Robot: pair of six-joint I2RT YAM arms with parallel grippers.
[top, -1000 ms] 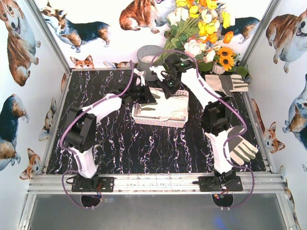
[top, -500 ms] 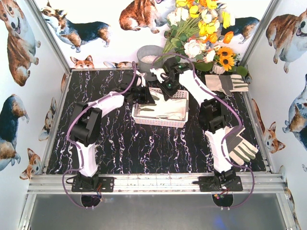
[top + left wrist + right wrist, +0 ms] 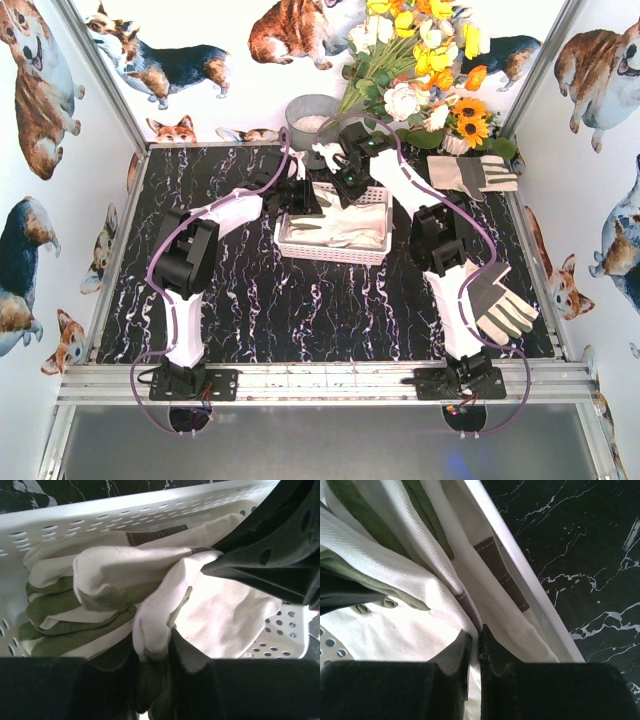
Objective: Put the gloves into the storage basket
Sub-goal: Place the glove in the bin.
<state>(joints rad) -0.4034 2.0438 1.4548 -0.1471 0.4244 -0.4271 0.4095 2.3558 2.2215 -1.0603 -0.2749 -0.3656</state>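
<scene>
So in the last second both arms have come lower at the far end of the basket. The left arm's elbow has swung in closer, and the left gripper (image 3: 298,195) sits at the far left corner. In its wrist view it's clamped on a bunched fold of white cloth from the gloves (image 3: 335,230).

Those gloves are the real change. A second ago the heap was puffed up and spilling toward the near-right rim of the storage basket (image 3: 330,256). Now it lies lower and flatter, inside the slotted walls. Looks to me like they're tucking the load down rather than fetching a new one.

The right gripper (image 3: 347,182) has come lower too, over the far edge. Its fingers are pressed almost together with the tips down on the cloth. Looks like some fabric is caught between them.

Not done though. One loose glove (image 3: 500,305) is lying palm up beside the right arm's base. Another stray glove (image 3: 485,172) is at the far right, near the flowers. Both are well apart from the basket, and neither has budged.

Surface is a black marble-look tabletop (image 3: 250,300) with white veining. There's a grey metal bucket (image 3: 305,118) at the back and a big bunch of fake flowers (image 3: 420,60) next to it. The corgi-print walls (image 3: 40,120) go all round, with an aluminium rail (image 3: 320,380) across the front where the arms are bolted.
</scene>
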